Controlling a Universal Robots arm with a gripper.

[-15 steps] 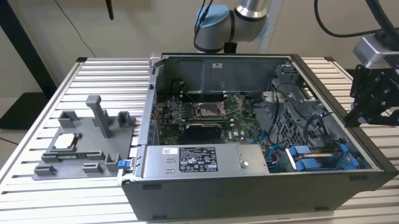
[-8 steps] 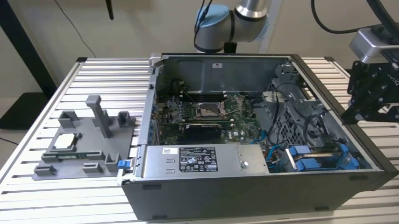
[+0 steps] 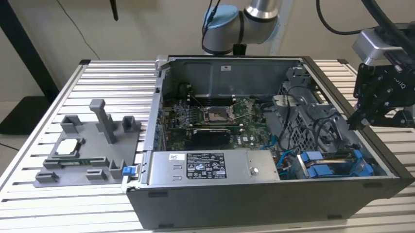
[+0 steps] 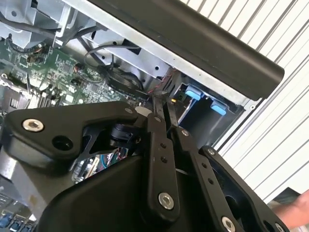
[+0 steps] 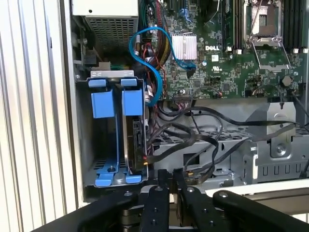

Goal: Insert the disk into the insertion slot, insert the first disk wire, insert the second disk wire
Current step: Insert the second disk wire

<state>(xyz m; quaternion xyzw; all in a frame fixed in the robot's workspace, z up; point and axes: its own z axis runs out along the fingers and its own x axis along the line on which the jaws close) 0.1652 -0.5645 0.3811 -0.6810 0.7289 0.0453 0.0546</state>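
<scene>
The open computer case (image 3: 259,145) is sitting on a slatted metal table (image 3: 116,87), with the gripper (image 3: 366,119) hanging over the case's edge on the exterior view's right. Down in the near corner on that side, the drive bay (image 3: 331,165) with its blue plastic fittings is sitting right against the case wall. In the first wrist view one side of it (image 5: 104,140) is looking hollow, while the other side is holding what looks like the disk (image 5: 135,137) (dark and edge-on, so I'm not certain).

What's worrying me – a tangle of black wires (image 5: 203,140) and a blue cable (image 5: 154,72) is crowding the space right beside the bay. My guess is anything coming down there could be snagging a wire or bumping a blue fitting.

As for the gripper (image 4: 164,108) – the two fingers (image 4: 157,145) are pressing together in both wrist views, and I'm not spotting anything between them.
</scene>
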